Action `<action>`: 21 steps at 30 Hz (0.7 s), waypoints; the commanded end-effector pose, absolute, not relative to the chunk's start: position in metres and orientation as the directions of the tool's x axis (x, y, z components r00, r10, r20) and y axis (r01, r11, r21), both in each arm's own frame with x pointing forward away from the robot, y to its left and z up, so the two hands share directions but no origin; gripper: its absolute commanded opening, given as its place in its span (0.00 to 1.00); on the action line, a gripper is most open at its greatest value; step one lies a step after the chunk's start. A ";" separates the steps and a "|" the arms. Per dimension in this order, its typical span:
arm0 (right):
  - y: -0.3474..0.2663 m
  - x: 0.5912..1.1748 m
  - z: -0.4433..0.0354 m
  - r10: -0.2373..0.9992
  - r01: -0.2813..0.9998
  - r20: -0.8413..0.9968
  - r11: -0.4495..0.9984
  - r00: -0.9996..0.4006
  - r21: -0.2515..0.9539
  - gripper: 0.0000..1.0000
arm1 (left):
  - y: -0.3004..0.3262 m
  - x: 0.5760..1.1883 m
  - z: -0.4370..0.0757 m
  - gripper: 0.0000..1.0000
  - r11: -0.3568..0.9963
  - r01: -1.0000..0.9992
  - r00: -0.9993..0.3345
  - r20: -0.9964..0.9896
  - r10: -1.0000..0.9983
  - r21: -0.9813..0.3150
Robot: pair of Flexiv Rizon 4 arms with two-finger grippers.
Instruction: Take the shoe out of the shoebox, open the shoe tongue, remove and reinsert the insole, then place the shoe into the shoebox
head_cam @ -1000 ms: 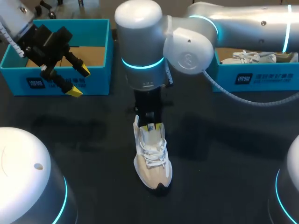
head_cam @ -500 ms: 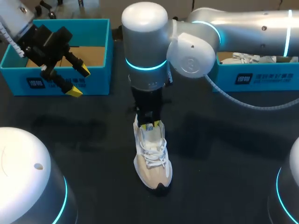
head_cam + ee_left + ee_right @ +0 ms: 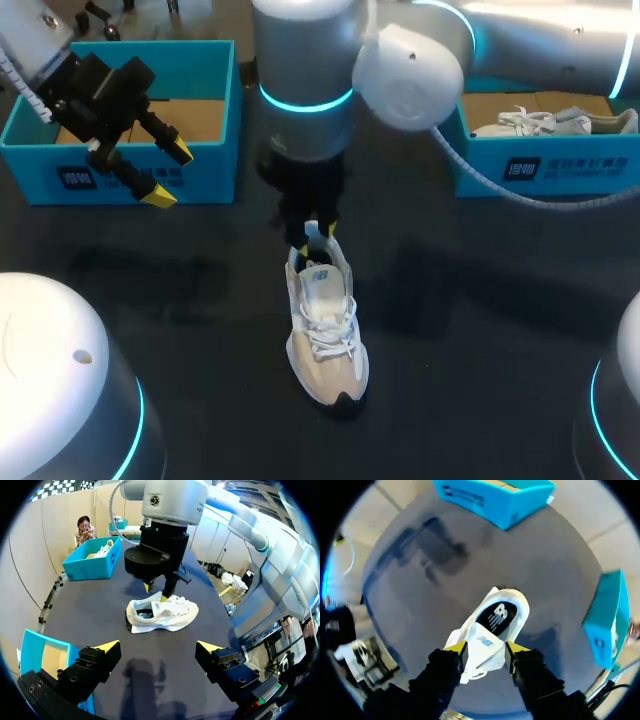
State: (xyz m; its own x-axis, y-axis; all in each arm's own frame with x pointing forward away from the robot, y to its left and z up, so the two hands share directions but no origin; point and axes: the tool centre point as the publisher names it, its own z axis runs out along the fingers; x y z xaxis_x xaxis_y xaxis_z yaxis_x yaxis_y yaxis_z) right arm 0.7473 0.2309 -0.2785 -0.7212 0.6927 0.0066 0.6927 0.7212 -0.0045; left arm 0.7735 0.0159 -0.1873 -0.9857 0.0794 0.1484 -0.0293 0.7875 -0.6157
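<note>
Two fingers of right gripper [image 3: 486, 647] standing apart, above opening of shoe [image 3: 325, 330] sitting on table [image 3: 480, 300]. Likely needing: reaching into opening, gripping insole, pulling it out. Spread left gripper [image 3: 158, 646] hanging aside.

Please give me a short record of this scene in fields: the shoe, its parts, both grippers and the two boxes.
shoe: white sneaker, standing on its sole on the black table, outside both boxes
tongue: near the right gripper; not gripped
insole: dark, inside the shoe opening
left gripper: open, empty, in front of the left shoebox
left shoebox: teal, no shoe seen inside
right shoebox: teal, holds a second white shoe
</note>
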 end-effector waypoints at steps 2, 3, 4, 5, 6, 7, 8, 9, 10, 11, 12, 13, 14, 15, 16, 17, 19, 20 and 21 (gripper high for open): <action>0.232 0.753 -0.276 0.583 0.582 0.028 0.813 -0.812 -0.025 1.00 | 0.016 0.774 -0.187 1.00 0.789 -0.028 -0.986 0.149 0.080 -0.614; 0.232 0.753 -0.276 0.583 0.582 0.028 0.813 -0.812 -0.025 1.00 | 0.016 0.774 -0.187 1.00 0.789 -0.028 -0.986 0.149 0.080 -0.614; 0.232 0.753 -0.276 0.583 0.582 0.028 0.813 -0.812 -0.025 1.00 | 0.016 0.774 -0.187 1.00 0.789 -0.028 -0.986 0.149 0.080 -0.614; 0.232 0.753 -0.276 0.583 0.582 0.028 0.813 -0.812 -0.025 1.00 | 0.016 0.774 -0.187 1.00 0.789 -0.028 -0.986 0.149 0.080 -0.614; 0.232 0.753 -0.276 0.583 0.582 0.028 0.813 -0.812 -0.025 1.00 | 0.016 0.774 -0.187 1.00 0.789 -0.028 -0.986 0.149 0.080 -0.614; 0.232 0.753 -0.276 0.583 0.582 0.028 0.813 -0.812 -0.025 1.00 | 0.016 0.774 -0.187 1.00 0.789 -0.028 -0.986 0.149 0.080 -0.614; 0.232 0.753 -0.276 0.583 0.582 0.028 0.813 -0.812 -0.025 1.00 | 0.016 0.774 -0.187 1.00 0.789 -0.028 -0.986 0.149 0.080 -0.614; 0.232 0.753 -0.276 0.583 0.582 0.028 0.813 -0.812 -0.025 1.00 | 0.016 0.774 -0.187 1.00 0.789 -0.028 -0.986 0.149 0.080 -0.614; 0.232 0.753 -0.276 0.583 0.582 0.028 0.813 -0.812 -0.025 1.00 | 0.016 0.774 -0.187 1.00 0.789 -0.028 -0.986 0.149 0.080 -0.614; 0.232 0.753 -0.276 0.583 0.582 0.028 0.813 -0.812 -0.025 1.00 | 0.016 0.774 -0.187 1.00 0.789 -0.028 -0.986 0.149 0.080 -0.614; 0.232 0.753 -0.276 0.583 0.582 0.028 0.813 -0.812 -0.025 1.00 | 0.016 0.774 -0.187 1.00 0.789 -0.028 -0.986 0.149 0.080 -0.614; 0.233 0.754 -0.275 0.521 0.521 -0.005 0.854 -0.854 0.004 1.00 | 0.016 0.774 -0.187 1.00 0.789 -0.028 -0.986 0.149 0.080 -0.614; 0.232 0.755 -0.273 0.477 0.476 -0.031 0.879 -0.878 0.032 1.00 | 0.016 0.774 -0.187 1.00 0.789 -0.028 -0.986 0.149 0.080 -0.614; 0.229 0.756 -0.273 0.441 0.439 -0.045 0.898 -0.897 0.043 1.00 | 0.016 0.774 -0.187 1.00 0.789 -0.028 -0.986 0.149 0.080 -0.614; 0.227 0.757 -0.274 0.391 0.390 -0.063 0.920 -0.918 0.024 1.00 | 0.016 0.774 -0.187 1.00 0.789 -0.028 -0.986 0.149 0.080 -0.614; 0.225 0.758 -0.273 0.367 0.367 -0.075 0.930 -0.927 0.016 1.00 | 0.016 0.774 -0.187 1.00 0.789 -0.028 -0.986 0.149 0.080 -0.614; 0.221 0.760 -0.273 0.295 0.295 -0.105 0.955 -0.950 0.011 1.00 | 0.016 0.774 -0.187 1.00 0.789 -0.028 -0.986 0.149 0.080 -0.614; 0.220 0.761 -0.272 0.282 0.283 -0.106 0.959 -0.954 0.001 1.00 | 0.016 0.774 -0.187 1.00 0.789 -0.028 -0.986 0.149 0.080 -0.614; 0.219 0.763 -0.271 0.257 0.261 -0.109 0.965 -0.960 -0.016 1.00 | 0.016 0.774 -0.187 1.00 0.789 -0.028 -0.986 0.149 0.080 -0.614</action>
State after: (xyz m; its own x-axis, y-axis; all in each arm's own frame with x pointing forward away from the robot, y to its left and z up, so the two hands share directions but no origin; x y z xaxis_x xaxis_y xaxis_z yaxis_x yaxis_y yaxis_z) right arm 0.7660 0.2258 -0.2755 -0.9191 0.3893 -0.0604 0.3898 0.9209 0.0039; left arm 0.7735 0.0159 -0.1873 -0.9857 0.0793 0.1484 -0.0293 0.7875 -0.6157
